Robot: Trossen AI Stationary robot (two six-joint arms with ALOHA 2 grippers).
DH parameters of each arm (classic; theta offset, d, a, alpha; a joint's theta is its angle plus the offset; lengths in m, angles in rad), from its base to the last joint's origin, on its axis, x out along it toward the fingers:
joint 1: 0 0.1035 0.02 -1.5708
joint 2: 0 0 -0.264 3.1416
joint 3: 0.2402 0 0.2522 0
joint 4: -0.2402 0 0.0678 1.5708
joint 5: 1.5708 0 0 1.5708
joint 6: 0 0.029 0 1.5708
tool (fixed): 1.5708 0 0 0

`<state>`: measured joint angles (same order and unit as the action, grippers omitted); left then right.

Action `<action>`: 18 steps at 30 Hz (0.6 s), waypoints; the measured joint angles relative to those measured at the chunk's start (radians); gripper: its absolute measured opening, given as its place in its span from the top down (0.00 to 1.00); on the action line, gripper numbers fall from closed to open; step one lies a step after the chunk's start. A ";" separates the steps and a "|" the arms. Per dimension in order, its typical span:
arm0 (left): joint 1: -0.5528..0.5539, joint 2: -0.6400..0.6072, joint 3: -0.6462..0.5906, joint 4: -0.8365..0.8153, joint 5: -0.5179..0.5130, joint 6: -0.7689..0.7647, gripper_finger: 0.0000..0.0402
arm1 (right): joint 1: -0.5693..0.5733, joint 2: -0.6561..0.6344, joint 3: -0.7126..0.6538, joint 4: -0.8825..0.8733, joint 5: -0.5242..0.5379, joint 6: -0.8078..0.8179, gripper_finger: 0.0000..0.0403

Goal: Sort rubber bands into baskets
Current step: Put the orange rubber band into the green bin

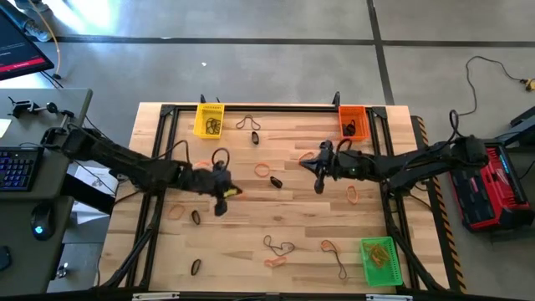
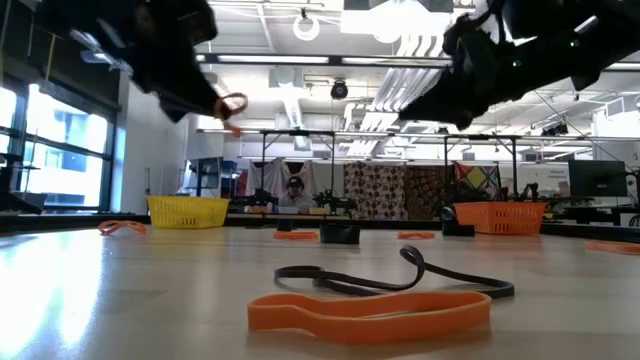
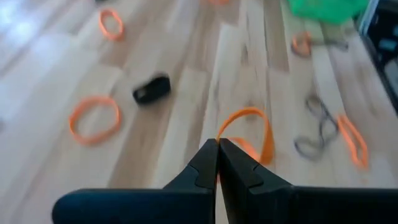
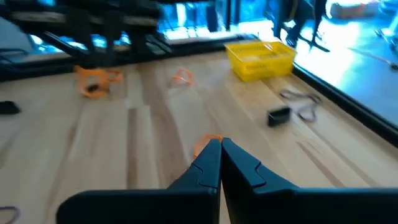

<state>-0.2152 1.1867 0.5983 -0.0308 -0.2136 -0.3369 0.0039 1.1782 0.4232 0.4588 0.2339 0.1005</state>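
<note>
Above the open middle of the pale wooden plank bench [image 1: 251, 226], the left gripper [image 3: 219, 149] has its fingers clamped on a thin floppy orange rubber band [image 3: 252, 127]. The right gripper [image 4: 221, 149] hangs empty nearby, fingers together, clear of the orange plastic mesh basket [image 1: 353, 122] at the far edge.

Overhead camera looks straight down on the whole table [image 1: 276, 217]; low camera sits level at tabletop; wrist cameras face forward, close; all share the tabletop.

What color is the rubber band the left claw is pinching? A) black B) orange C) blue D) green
B: the left claw is shut on an orange rubber band, whose loop sticks out past its tips and hangs above the table.
</note>
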 joint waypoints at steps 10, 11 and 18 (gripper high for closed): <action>0.141 0.147 0.000 0.311 0.128 0.060 1.00 | 0.102 0.143 0.051 0.131 0.067 -0.003 0.96; 0.146 0.158 0.000 0.337 0.131 0.060 1.00 | 0.111 0.161 0.067 0.130 0.069 -0.004 0.94; 0.163 0.204 0.000 0.412 0.126 0.051 1.00 | 0.144 0.297 0.202 0.119 0.078 -0.004 0.77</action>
<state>-0.0521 1.3908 0.5983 0.3812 -0.0871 -0.2863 0.1483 1.4749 0.6256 0.5783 0.3115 0.0963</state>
